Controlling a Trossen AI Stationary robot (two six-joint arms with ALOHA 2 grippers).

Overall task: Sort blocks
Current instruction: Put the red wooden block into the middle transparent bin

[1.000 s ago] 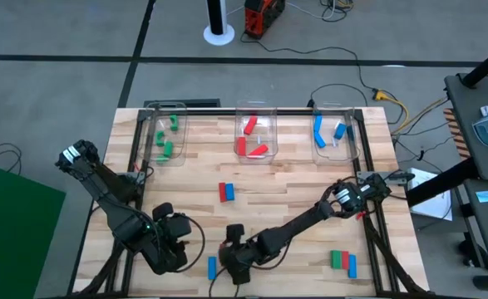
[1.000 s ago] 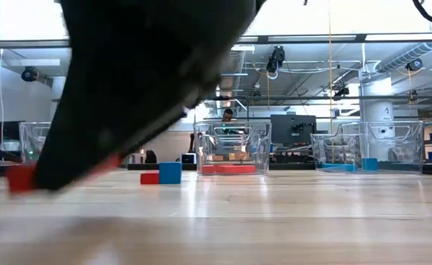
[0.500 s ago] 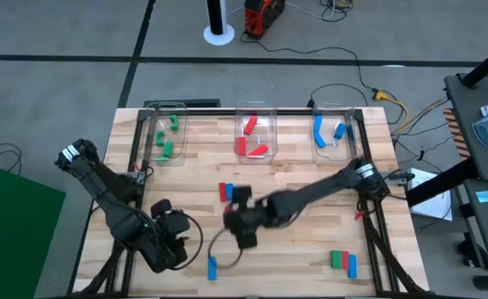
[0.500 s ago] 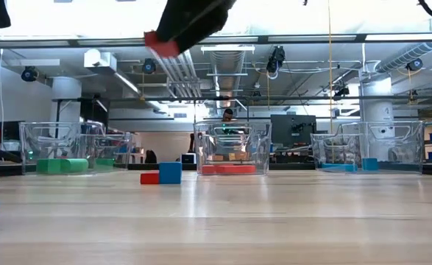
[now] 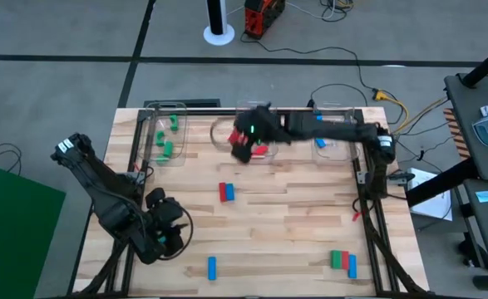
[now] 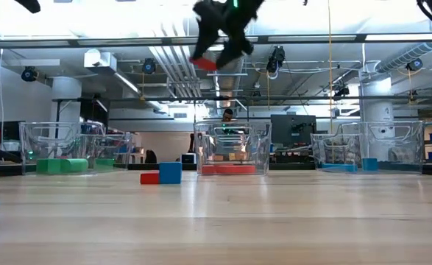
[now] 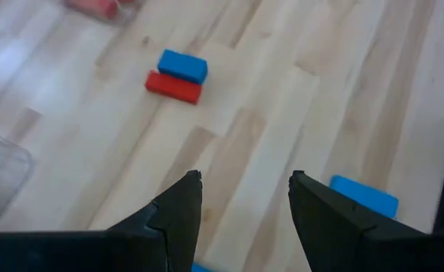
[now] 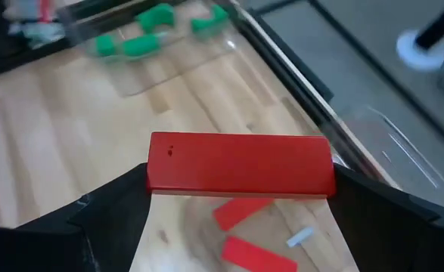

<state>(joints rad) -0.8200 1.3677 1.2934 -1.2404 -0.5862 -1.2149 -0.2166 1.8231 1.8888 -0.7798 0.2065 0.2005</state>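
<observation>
Right gripper (image 5: 242, 148) clamps small red rectangular block (image 8: 240, 165), held high above middle clear plastic bin (image 5: 256, 112) at table's far edge, red pieces inside. Left gripper (image 7: 243, 200) hangs fingers apart, nothing between, over near-left corner. Red-and-blue block pair (image 5: 225, 192) lies mid-table; open wood all around.

lab/workshop — exposed ceiling ducts (image 6: 179, 70) | monitor (image 6: 290, 129) | floor cables (image 5: 343, 58)

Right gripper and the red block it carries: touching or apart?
Touching. The right wrist view shows the red block clamped across the right gripper, both ends against the fingers.
</observation>
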